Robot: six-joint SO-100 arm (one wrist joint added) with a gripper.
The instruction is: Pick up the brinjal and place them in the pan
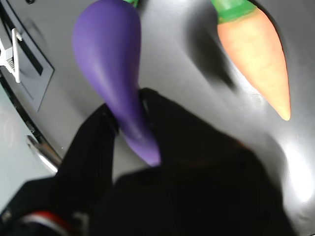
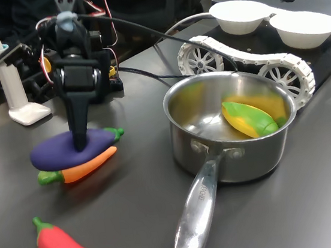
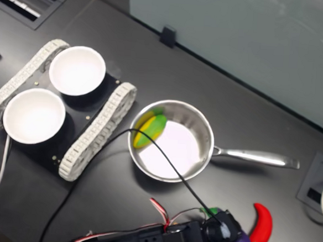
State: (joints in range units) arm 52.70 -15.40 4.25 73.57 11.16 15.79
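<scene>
Where the brinjal (image 2: 66, 149) lies, dark grey table (image 2: 138, 200).

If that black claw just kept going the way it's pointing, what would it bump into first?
The brinjal: the gripper points down at a slant onto it, jaws already astride its purple body in the wrist view. Beneath lies only the table; whether they are squeezing is unclear.
</scene>
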